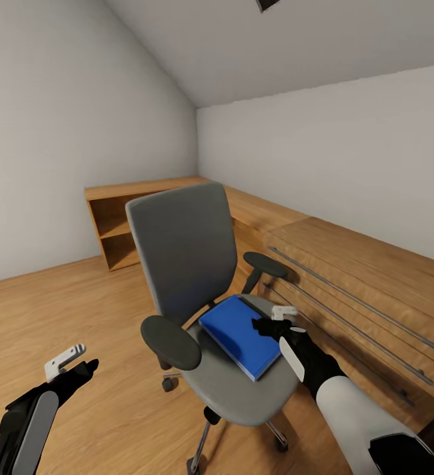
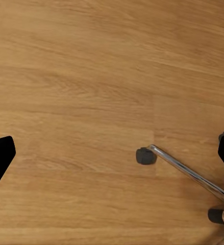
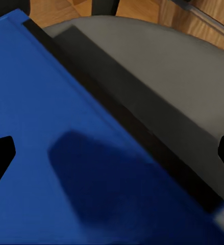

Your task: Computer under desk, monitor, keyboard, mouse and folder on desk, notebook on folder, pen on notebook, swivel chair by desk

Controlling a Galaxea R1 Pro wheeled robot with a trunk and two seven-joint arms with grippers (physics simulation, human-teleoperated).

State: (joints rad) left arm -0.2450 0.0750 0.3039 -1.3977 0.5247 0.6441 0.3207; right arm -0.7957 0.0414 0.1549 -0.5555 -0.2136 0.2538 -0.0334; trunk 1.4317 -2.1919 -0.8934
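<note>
The swivel chair (image 1: pixel 187 247), with grey back and seat and black armrests, stands in the middle of the head view facing me. A bright blue folder (image 1: pixel 233 330) lies flat on its seat (image 1: pixel 243 396). My right gripper (image 1: pixel 273 320) hovers over the folder's right edge, open. In the right wrist view the right gripper (image 3: pixel 112 161) has its fingers wide apart above the folder (image 3: pixel 55 102) and the grey seat (image 3: pixel 157 87), holding nothing. My left gripper (image 1: pixel 75 359) hangs open low at the left over the floor; in the left wrist view the left gripper (image 2: pixel 112 158) is empty.
Low light-wood cabinets (image 1: pixel 349 264) with long metal rails run along the right wall, close behind the chair. An open wooden shelf unit (image 1: pixel 115 227) stands in the far corner. The chair's chrome leg (image 2: pixel 188 171) and a castor (image 2: pixel 145 155) rest on the wooden floor (image 1: pixel 78 297).
</note>
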